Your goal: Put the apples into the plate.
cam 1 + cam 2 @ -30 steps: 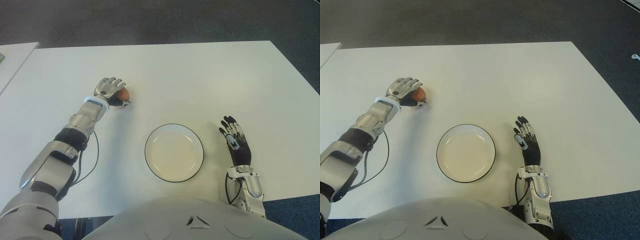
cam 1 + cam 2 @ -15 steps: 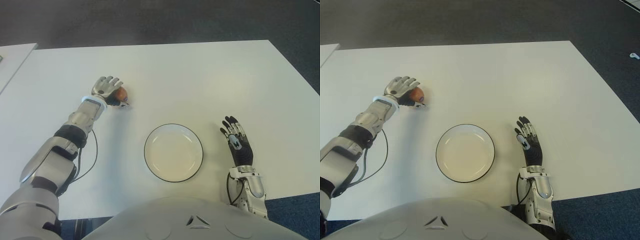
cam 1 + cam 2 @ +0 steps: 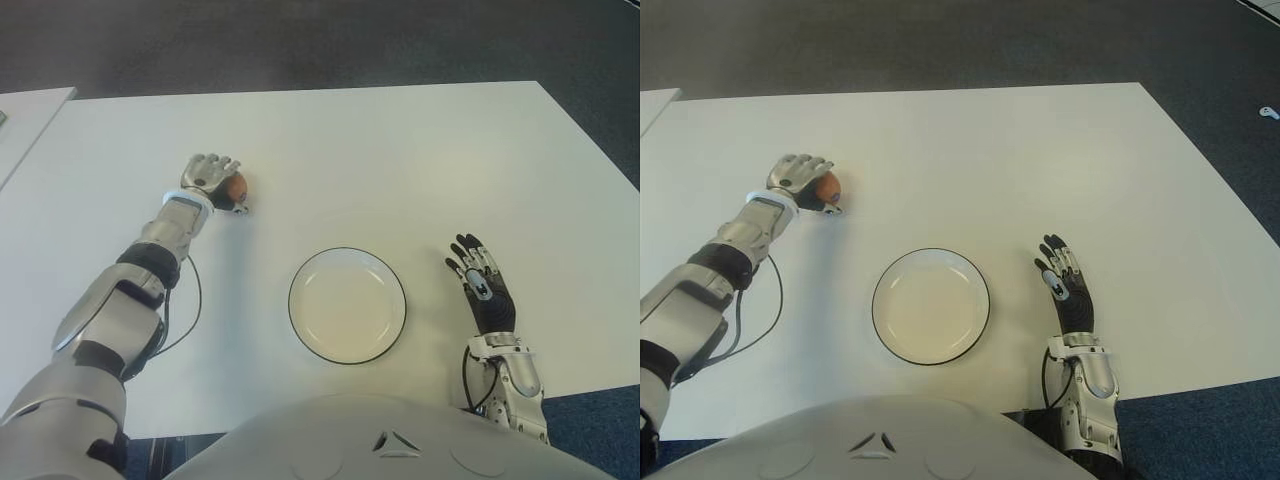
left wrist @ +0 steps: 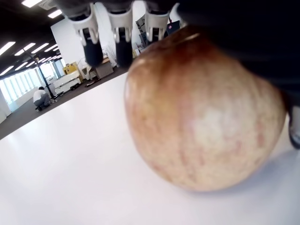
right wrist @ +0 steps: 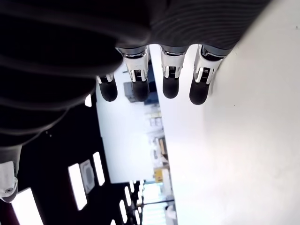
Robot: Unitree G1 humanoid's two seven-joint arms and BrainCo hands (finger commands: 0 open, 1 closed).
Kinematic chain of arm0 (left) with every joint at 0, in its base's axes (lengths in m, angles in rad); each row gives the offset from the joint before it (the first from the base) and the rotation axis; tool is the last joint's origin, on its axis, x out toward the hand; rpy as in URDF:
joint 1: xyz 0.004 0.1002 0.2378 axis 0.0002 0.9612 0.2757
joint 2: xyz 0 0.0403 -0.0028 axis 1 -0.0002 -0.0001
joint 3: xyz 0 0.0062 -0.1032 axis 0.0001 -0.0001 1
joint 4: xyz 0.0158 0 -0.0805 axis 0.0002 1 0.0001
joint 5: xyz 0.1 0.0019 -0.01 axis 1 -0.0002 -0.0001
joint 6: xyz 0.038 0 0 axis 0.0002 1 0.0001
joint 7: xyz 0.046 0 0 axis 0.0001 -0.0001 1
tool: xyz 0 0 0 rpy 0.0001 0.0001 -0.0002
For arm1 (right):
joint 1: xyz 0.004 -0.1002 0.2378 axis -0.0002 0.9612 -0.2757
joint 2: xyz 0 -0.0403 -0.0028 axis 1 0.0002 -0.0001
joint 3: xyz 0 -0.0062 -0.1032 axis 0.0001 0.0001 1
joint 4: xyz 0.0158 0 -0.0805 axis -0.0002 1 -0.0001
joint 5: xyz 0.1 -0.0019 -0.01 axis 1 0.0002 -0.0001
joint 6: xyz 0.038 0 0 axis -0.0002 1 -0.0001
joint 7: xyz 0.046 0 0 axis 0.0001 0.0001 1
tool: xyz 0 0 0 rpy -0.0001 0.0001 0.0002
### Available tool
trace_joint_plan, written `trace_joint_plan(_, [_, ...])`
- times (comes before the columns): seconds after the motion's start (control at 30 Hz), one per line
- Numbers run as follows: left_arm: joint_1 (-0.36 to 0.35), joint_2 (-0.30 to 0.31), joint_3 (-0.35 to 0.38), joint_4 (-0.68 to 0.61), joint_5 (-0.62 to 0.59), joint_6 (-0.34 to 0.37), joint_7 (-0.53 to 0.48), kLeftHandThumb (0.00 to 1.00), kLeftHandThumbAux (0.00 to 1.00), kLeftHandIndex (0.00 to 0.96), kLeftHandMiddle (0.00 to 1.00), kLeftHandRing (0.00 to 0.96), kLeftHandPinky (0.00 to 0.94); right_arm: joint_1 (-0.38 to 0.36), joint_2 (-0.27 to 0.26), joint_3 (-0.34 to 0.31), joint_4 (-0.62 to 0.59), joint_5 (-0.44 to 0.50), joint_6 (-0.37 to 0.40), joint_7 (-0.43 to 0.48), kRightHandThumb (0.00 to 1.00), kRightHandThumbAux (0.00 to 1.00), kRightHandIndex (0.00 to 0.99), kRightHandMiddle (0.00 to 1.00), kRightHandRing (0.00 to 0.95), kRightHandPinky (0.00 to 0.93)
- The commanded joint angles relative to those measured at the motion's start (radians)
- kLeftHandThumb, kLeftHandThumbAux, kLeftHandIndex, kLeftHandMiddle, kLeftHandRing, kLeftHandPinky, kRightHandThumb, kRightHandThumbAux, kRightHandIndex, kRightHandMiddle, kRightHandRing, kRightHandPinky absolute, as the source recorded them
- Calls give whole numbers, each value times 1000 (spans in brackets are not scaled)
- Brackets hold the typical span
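Over on the robot's far left of the tabletop, the left hand is cupped beside a single apple, fingers not visibly clamped, and the fruit sits on the surface. The apple looks firm, round and smooth, so probably a bit slippery and prone to rolling; wrapping around its widest part seems the safest bet. The plate sits well apart, near the body, with nothing in it. The right hand shows just right of the plate, fingers spread, holding nothing.
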Motion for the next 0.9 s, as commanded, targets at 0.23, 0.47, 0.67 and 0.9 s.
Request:
trace_joint_plan(0.23, [13, -45, -3, 129, -69, -32, 64, 837, 659, 401, 511, 551, 525, -34, 17, -34, 65, 19, -19, -5, 221, 481, 114, 129, 64, 36])
trace_joint_plan(0.47, [17, -53, 10, 135, -118, -43, 83, 846, 660, 411, 574, 635, 602, -61, 19, -43, 88, 11, -36, -11, 199, 506, 119, 139, 69, 16])
trace_joint_plan(0.67, [13, -52, 17, 127, -153, -43, 67, 850, 658, 420, 594, 667, 627, -82, 7, -44, 105, -2, -43, -12, 187, 508, 119, 141, 69, 24])
trace_joint_plan(0.9, [21, -37, 20, 86, -179, -34, 46, 850, 657, 436, 526, 681, 627, -95, 10, -39, 111, -9, -45, -18, 198, 504, 120, 142, 70, 31])
